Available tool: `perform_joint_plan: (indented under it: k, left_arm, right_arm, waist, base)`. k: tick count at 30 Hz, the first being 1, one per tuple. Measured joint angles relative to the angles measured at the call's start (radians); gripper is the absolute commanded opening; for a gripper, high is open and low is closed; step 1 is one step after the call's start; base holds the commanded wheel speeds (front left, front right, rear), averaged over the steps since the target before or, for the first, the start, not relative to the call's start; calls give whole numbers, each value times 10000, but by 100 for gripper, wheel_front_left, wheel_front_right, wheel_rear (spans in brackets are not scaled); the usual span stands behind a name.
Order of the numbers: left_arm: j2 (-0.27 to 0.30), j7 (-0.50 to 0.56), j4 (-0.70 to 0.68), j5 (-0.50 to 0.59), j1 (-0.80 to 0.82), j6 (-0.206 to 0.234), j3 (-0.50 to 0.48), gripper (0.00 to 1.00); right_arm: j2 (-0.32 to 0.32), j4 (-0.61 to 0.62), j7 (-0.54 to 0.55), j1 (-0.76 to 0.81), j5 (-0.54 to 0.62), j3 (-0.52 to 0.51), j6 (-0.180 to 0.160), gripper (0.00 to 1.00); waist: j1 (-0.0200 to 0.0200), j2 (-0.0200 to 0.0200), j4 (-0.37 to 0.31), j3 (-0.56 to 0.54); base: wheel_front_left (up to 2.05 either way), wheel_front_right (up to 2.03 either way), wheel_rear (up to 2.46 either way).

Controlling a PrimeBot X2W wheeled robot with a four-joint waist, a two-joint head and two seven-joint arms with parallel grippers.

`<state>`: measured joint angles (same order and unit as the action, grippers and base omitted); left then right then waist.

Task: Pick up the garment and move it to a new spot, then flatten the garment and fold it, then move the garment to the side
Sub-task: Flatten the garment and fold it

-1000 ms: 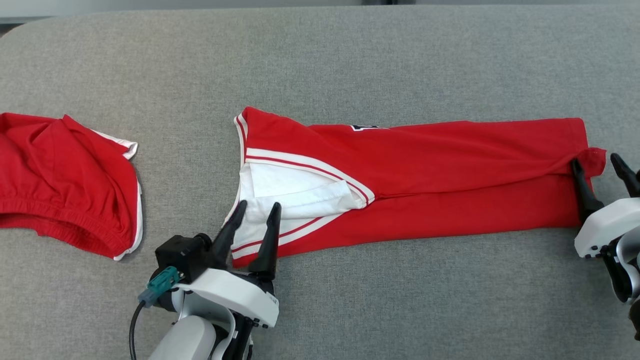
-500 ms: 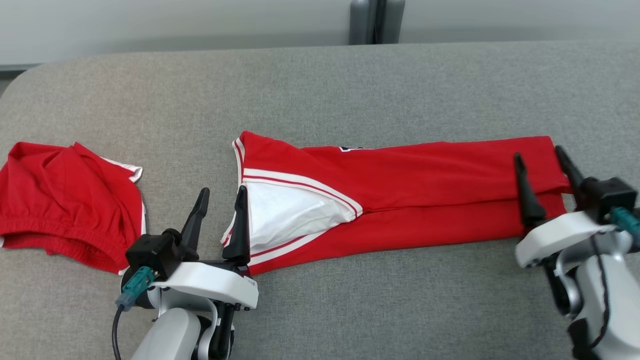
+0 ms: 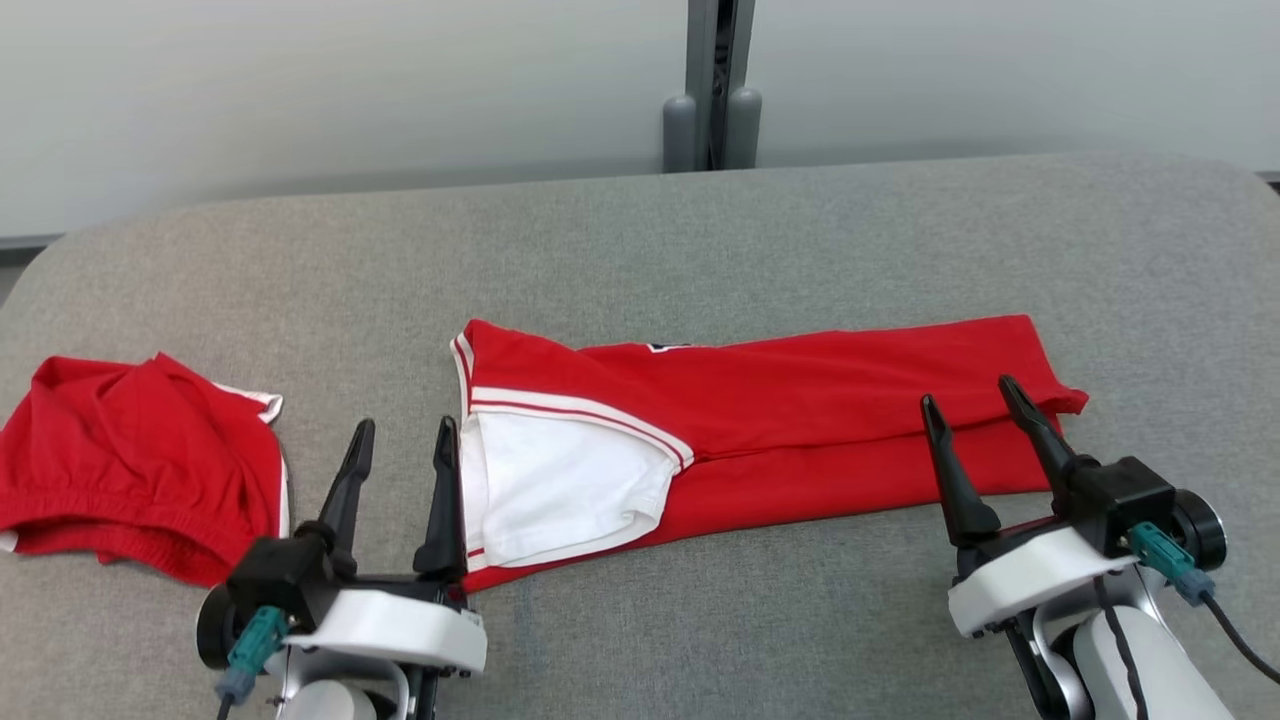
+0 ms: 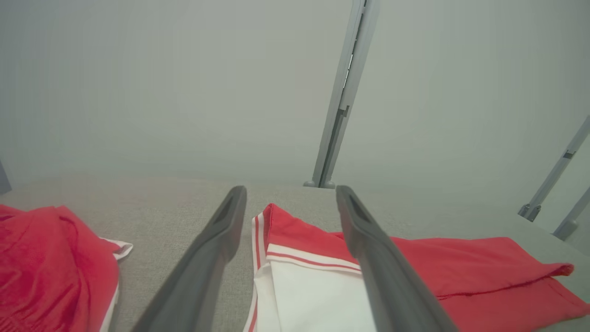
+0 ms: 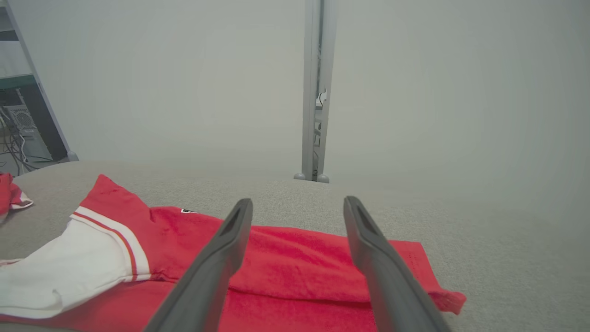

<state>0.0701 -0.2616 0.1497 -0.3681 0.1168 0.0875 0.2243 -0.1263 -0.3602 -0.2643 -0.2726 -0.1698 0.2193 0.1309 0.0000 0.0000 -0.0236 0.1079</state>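
Note:
A red garment (image 3: 800, 420) with white trim lies folded into a long strip across the grey padded table (image 3: 640, 250); its white inner side shows at the left end. It also appears in the left wrist view (image 4: 461, 267) and the right wrist view (image 5: 286, 263). My left gripper (image 3: 400, 445) stands open by the strip's left end, its right finger at the white edge, holding nothing. At the strip's right end my right gripper (image 3: 965, 400) is open and raised above the cloth, empty.
A second red garment (image 3: 130, 465) lies crumpled at the table's left edge, seen too in the left wrist view (image 4: 50, 267). A grey post (image 3: 712, 90) stands behind the table against a pale wall. Bare table stretches behind and in front of the strip.
Both grippers have risen higher above the table, still open and empty. The head camera has tilted up, so the whole scene sits lower in view.

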Motion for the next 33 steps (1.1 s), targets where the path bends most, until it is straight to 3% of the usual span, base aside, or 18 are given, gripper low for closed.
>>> perform_joint_plan:
  k: [13,23,33]
  left_arm:
    - [-203,0,-364,823,-1246,-203,-623,100]
    - [-211,0,-566,940,-2155,92,-788,100]
    - [-211,0,-506,938,-2317,90,-836,100]
  right_arm:
    - [63,1202,0,1603,-441,-556,0,100]
    - [192,1269,0,2212,-604,-541,0,100]
    - [198,1172,0,2233,-625,-495,0,100]
  waist:
    - [0,1,-202,-957]
    - [0,0,-355,-1395]
    - [0,0,-301,-1538]
  base:
    - [0,0,0]
    - [0,0,0]
    - [0,0,0]
